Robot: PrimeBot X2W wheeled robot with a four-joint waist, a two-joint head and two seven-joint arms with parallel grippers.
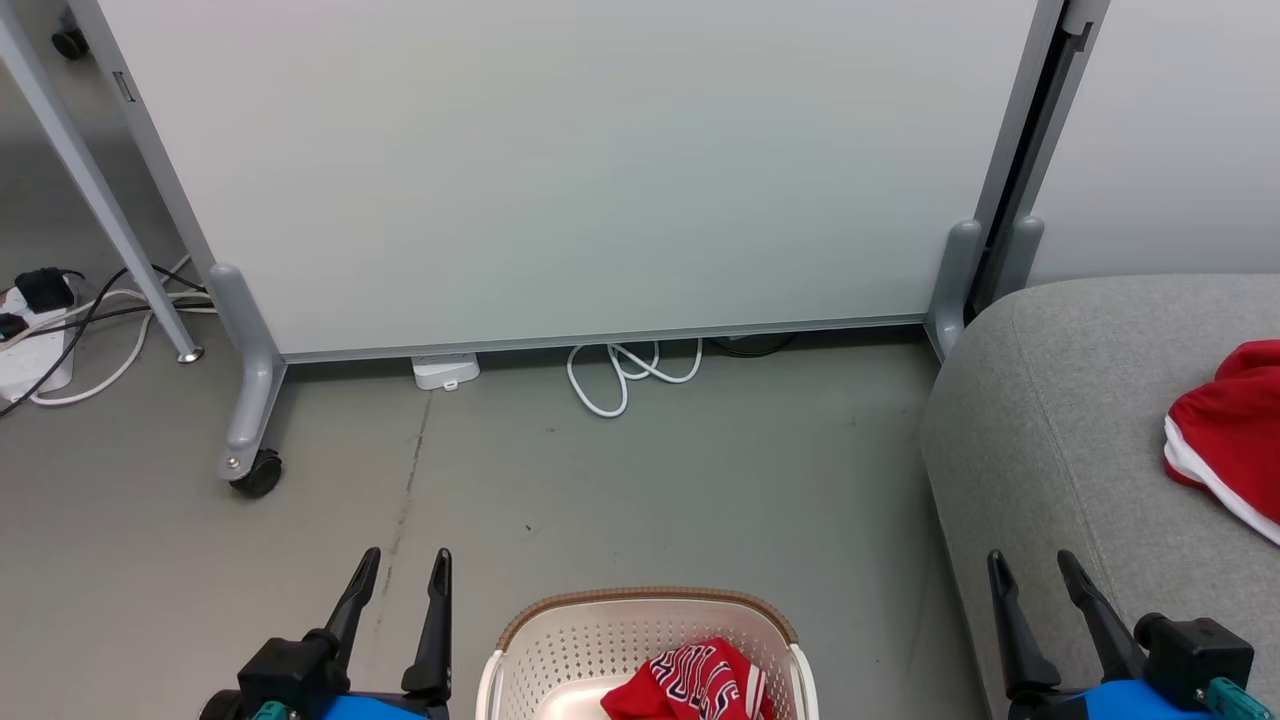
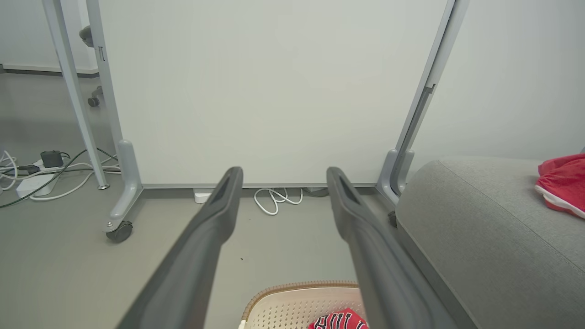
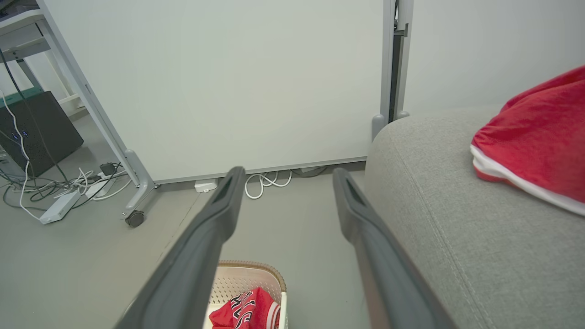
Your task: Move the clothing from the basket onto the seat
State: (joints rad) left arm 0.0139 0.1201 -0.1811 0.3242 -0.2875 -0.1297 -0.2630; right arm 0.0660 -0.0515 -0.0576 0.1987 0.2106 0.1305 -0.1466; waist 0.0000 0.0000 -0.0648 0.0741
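Observation:
The cream basket (image 1: pixel 560 640) with a brown rim stands on the floor at the bottom centre and holds a crumpled red garment with black-and-white lettering (image 1: pixel 690 682). The basket (image 2: pixel 283 306) (image 3: pixel 231 276) and that garment (image 2: pixel 338 320) (image 3: pixel 247 310) also show low in both wrist views. A second red garment with white trim (image 1: pixel 1225 430) (image 2: pixel 562 185) (image 3: pixel 534 137) lies on the light-grey seat (image 1: pixel 1060 440) (image 2: pixel 475 228) (image 3: pixel 448 201) at the right. My left gripper (image 1: pixel 407 563) (image 2: pixel 283 176) hangs open left of the basket. My right gripper (image 1: pixel 1030 565) (image 3: pixel 285 176) is open over the seat's near corner.
A large white panel on a grey wheeled frame (image 1: pixel 560 170) stands close behind the basket, its caster (image 1: pixel 255 470) at the left. White cable loops (image 1: pixel 625 372) lie under it. A power strip and tangled cords (image 1: pixel 40 330) sit at the far left.

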